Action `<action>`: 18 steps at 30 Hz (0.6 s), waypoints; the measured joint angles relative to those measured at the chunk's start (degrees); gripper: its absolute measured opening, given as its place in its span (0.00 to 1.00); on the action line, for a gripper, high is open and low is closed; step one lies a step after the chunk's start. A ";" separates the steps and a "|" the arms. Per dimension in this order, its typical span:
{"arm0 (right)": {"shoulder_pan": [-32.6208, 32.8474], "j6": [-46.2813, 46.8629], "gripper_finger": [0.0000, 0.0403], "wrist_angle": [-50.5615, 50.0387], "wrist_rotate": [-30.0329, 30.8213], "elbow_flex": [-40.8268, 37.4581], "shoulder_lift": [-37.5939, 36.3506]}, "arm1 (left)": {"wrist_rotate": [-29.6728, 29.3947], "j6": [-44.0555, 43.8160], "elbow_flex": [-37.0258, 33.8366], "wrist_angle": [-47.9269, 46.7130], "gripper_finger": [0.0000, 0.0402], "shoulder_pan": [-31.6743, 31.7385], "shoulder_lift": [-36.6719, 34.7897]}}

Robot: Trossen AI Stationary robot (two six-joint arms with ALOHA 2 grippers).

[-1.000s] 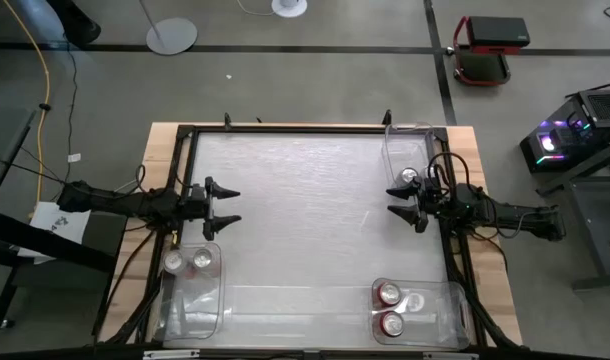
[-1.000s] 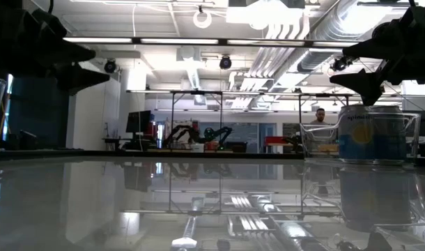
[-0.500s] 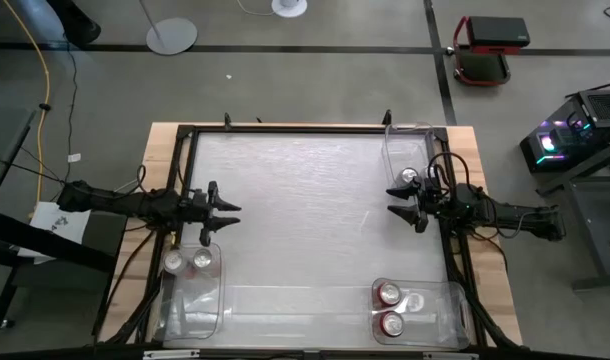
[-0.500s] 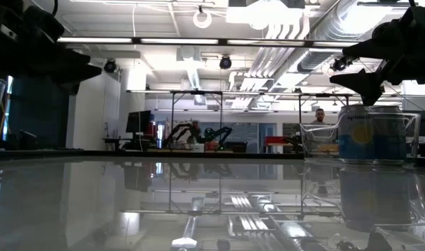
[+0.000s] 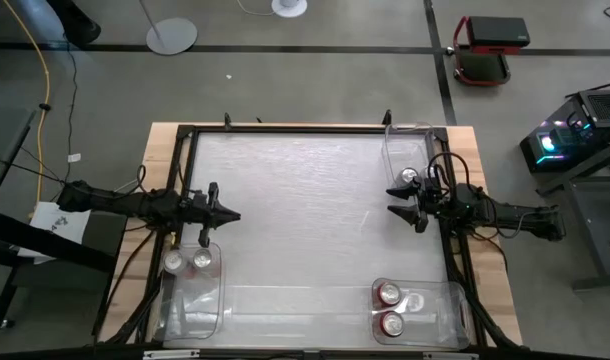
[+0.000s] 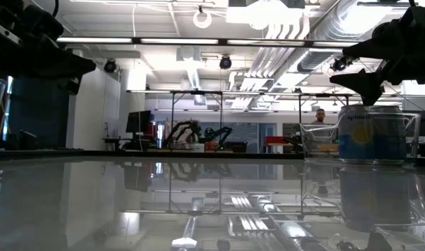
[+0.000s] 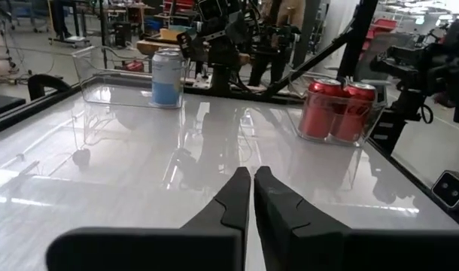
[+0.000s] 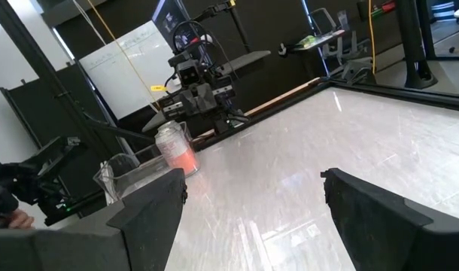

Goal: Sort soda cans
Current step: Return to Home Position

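My left gripper [image 5: 231, 214] hovers shut and empty over the table's left side, just beyond a clear bin [image 5: 195, 300] that holds two silver-topped soda cans [image 5: 188, 262]. My right gripper [image 5: 393, 200] stands open and empty at the right side, beside a far-right bin [image 5: 405, 145] holding two cans [image 5: 410, 177]. The left wrist view shows one pale blue can [image 7: 167, 77] upright in its bin. A near-right bin [image 5: 440, 310] holds red cans [image 5: 390, 308], also seen upright as the red cans [image 7: 338, 109] in the left wrist view.
A black frame [image 5: 285, 128] runs around the glossy white table top, with wooden edging [image 5: 165, 135] outside it. The middle of the table [image 5: 305, 220] between the two arms is bare. In the low view a person [image 6: 320, 116] stands far off in the room.
My left gripper has shut its fingers on nothing while staying where it was. The right arm, the cans and the bins have kept still.
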 joint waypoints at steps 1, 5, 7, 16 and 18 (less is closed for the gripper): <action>-0.01 -0.07 0.76 0.00 0.00 0.00 0.00 | 0.00 -0.48 0.00 0.00 0.03 0.00 0.00; 0.00 -0.03 0.76 0.02 0.01 0.00 0.00 | -0.02 -1.05 0.00 0.00 0.05 0.00 0.00; 0.00 -0.12 0.76 0.03 0.02 0.00 0.00 | -0.02 -1.08 0.00 0.00 0.05 0.00 0.00; -0.07 -9.10 0.76 0.92 2.22 0.00 -0.04 | -0.12 -1.07 0.00 0.02 0.05 0.02 0.00; -0.04 -9.15 0.76 0.87 1.13 0.00 -0.04 | -0.16 -1.07 0.00 0.02 0.05 0.02 0.00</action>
